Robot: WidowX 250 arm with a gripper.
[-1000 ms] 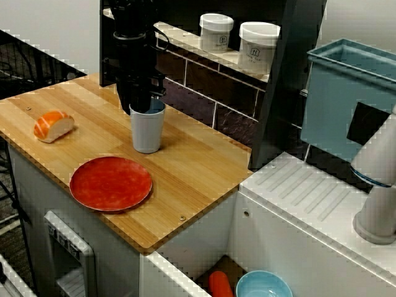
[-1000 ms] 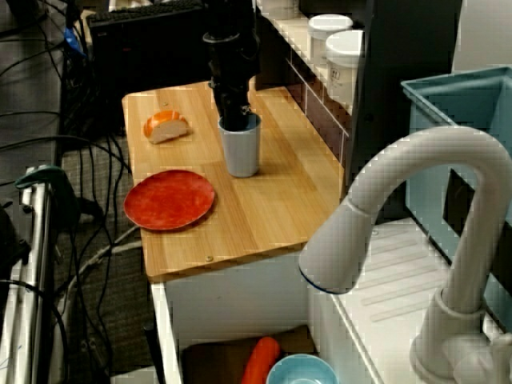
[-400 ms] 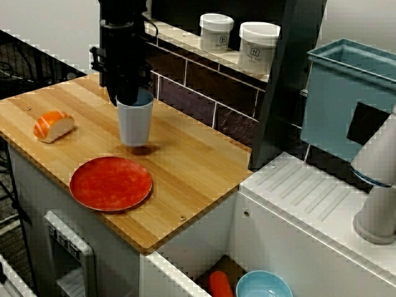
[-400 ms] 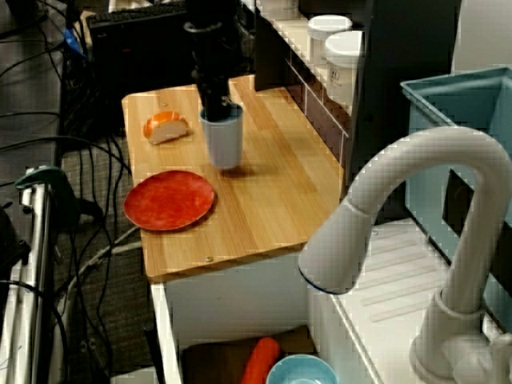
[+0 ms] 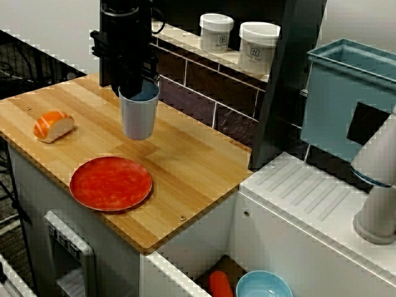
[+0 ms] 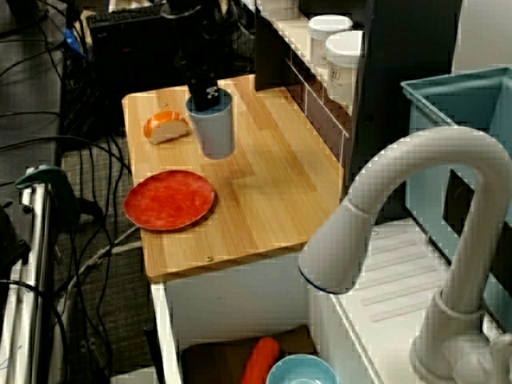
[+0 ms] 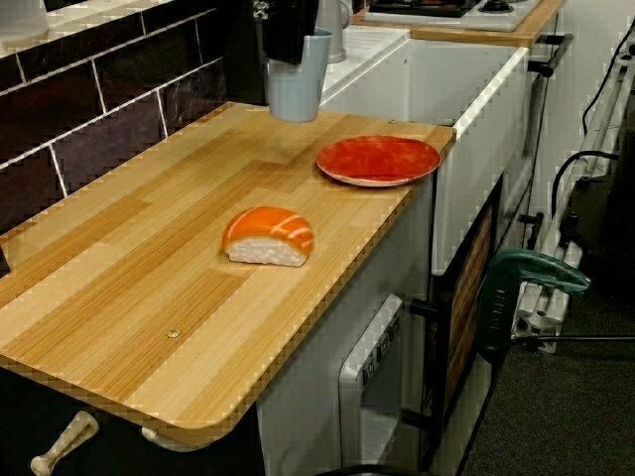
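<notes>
- Hand (image 5: 136,91): black, pointing straight down, pinching the rim of the cup (image 5: 138,116). In the view along the surface, one finger (image 7: 288,45) lies over the cup's near wall.
- Cup: pale blue-grey and upright, hanging from the hand a little above the surface (image 5: 198,164) with a faint shadow beneath it. It sits toward the tiled-wall side, between the sushi (image 5: 53,125) and the shelf post.
- Same grasp in the view past the faucet: hand (image 6: 204,96) at the rim, cup (image 6: 214,128) just right of the sushi (image 6: 166,126).
- View along the surface: hand (image 7: 288,50) and cup (image 7: 298,77) at the far end of the surface (image 7: 139,288).
- Sushi (image 7: 268,236): orange topping on white rice, lying on the bare wood well apart from the cup.
- Plate (image 5: 111,183): red and round, near the front edge, apart from both cup and sushi. It also shows at (image 6: 170,199) and (image 7: 378,160).
- Jars (image 5: 258,47): two white ones, side by side on the shelf above the tiles.
- Faucet (image 6: 416,208): white, arching in the foreground over the sink side.
- Bowl (image 5: 263,286): light blue, below the surface, beside an orange item (image 5: 219,283).
</notes>
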